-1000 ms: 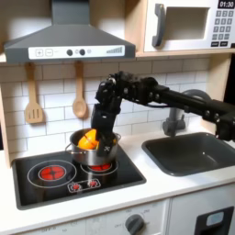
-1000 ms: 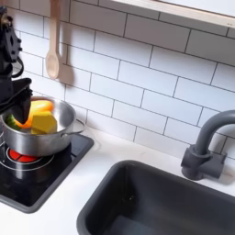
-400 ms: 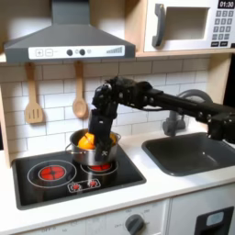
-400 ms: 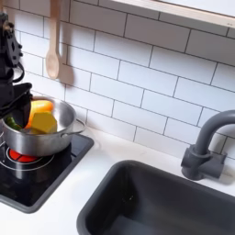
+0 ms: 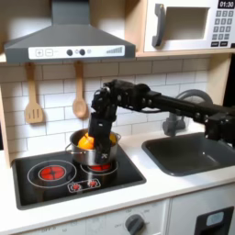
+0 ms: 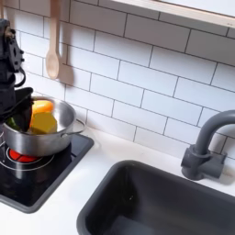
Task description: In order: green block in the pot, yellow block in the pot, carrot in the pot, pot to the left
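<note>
Black gripper (image 5: 95,139) reaches down into the shiny steel pot (image 5: 103,156) on the stove's red burner (image 6: 25,158), and I can't tell how its jaws stand. Inside lie the orange carrot (image 6: 41,108) and yellow block (image 6: 42,123), matte against polished walls.

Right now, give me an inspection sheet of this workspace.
Surface: toy stove, pot on the burner at the first exterior view's right.
Job's things: carrot and yellow block in the pot; green block partly seen at the gripper.
Clutter: wooden spatula and wooden spoon on the wall.
Gripper: gripper lowered at the pot; jaws hidden.
Cables: black, on the arm.
Surroundings: sink, faucet, microwave, range hood.
</note>
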{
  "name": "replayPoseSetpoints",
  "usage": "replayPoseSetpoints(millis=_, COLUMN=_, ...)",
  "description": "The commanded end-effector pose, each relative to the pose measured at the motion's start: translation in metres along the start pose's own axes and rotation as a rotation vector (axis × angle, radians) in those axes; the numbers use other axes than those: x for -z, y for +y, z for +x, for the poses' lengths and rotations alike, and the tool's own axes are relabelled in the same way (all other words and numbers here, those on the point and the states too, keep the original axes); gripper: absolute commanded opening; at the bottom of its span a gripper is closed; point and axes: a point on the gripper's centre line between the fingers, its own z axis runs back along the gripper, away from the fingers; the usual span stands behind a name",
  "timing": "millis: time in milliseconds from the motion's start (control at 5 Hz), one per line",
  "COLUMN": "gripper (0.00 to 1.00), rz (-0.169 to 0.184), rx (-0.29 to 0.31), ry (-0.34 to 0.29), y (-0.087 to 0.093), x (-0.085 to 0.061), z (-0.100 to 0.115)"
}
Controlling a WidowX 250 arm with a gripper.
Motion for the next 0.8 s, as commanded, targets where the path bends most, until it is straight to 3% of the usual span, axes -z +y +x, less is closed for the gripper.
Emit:
replayPoseSetpoints(millis=0, gripper=0.00, rz=0.002, rx=-0.016, ry=0.012, y=0.0048, x=0.0048, z=-0.0026)
replayPoseSetpoints(millis=200, gripper=0.00, rz=-0.014, rx=-0.010, ry=0.012, y=0.0008, x=0.0059, z=-0.0051)
replayPoseSetpoints(millis=600, gripper=0.00, rz=-0.012, rx=-0.012, ry=0.013, y=0.0003, x=0.0048, z=-0.0023)
